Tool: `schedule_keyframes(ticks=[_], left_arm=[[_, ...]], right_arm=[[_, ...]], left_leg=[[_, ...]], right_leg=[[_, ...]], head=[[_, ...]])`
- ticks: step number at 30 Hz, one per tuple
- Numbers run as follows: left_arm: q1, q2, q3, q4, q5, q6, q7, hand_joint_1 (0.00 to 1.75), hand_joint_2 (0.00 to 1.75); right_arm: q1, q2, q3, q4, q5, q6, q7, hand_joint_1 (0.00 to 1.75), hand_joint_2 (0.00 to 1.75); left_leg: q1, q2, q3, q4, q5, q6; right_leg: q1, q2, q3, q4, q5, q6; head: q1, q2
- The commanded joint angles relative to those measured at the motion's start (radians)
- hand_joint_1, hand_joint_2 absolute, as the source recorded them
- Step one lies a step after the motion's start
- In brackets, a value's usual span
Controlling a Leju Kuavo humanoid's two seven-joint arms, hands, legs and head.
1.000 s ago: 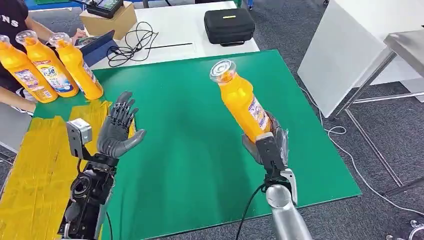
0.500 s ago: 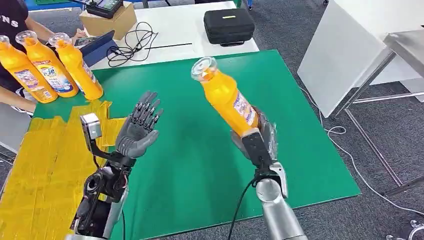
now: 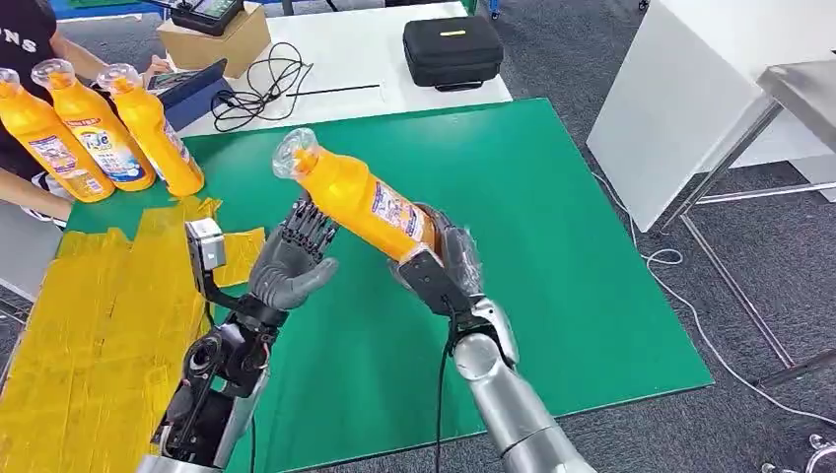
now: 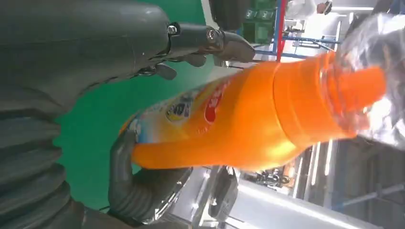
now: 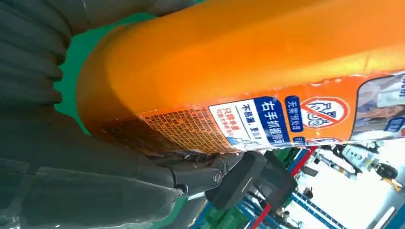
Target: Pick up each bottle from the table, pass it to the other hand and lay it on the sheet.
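My right hand (image 3: 441, 258) grips the lower end of an orange bottle (image 3: 355, 194) with a clear cap, tilted so the cap points toward my left side, above the green table (image 3: 552, 217). My left hand (image 3: 293, 258) is raised with fingers spread, just beside and below the bottle's body, holding nothing. The left wrist view has the bottle (image 4: 248, 119) close in front of that hand (image 4: 71, 57). In the right wrist view the bottle's labelled base (image 5: 248, 76) lies in my right hand (image 5: 95, 181). The yellow sheet (image 3: 89, 325) covers the table's left part.
Three more orange bottles (image 3: 99, 128) stand at the table's far left corner, beside a person's arm (image 3: 25, 187). Behind the green table a white table carries a black case (image 3: 452, 49), cables (image 3: 258, 84) and a cardboard box (image 3: 212, 37). A white panel (image 3: 680, 99) stands to the right.
My right hand has carried the bottle leftward and tipped it further toward my left hand. My left hand has risen and moved right until it is next to the bottle.
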Motion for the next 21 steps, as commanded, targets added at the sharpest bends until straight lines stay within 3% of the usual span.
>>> schedule_keyframes(ticks=[1, 14, 21], left_arm=[[-0.041, 0.021, -0.049, 0.037, 0.005, 0.015, 0.000, 0.00, 1.75], [-0.046, 0.020, -0.050, 0.043, 0.006, 0.017, 0.000, 0.00, 1.75], [-0.081, 0.019, -0.049, 0.093, 0.031, 0.025, -0.006, 0.00, 1.75]], right_arm=[[-0.114, 0.012, 0.095, 0.190, 0.020, 0.010, 0.007, 1.75, 1.75], [-0.114, 0.013, 0.100, 0.196, 0.021, 0.003, 0.006, 1.75, 1.75], [-0.138, 0.037, 0.204, 0.278, 0.052, 0.025, 0.010, 1.75, 1.75]], left_leg=[[0.000, 0.003, 0.004, 0.000, -0.002, -0.001], [0.001, 0.002, 0.007, 0.001, -0.003, -0.002], [0.001, 0.002, 0.004, 0.000, -0.002, -0.002]], right_leg=[[0.000, 0.002, 0.003, 0.000, -0.001, -0.001], [0.001, 0.000, 0.006, 0.000, -0.003, -0.001], [0.001, 0.001, 0.004, 0.000, -0.001, -0.001]], head=[[0.000, 0.000], [0.000, 0.000], [0.000, 0.000]])
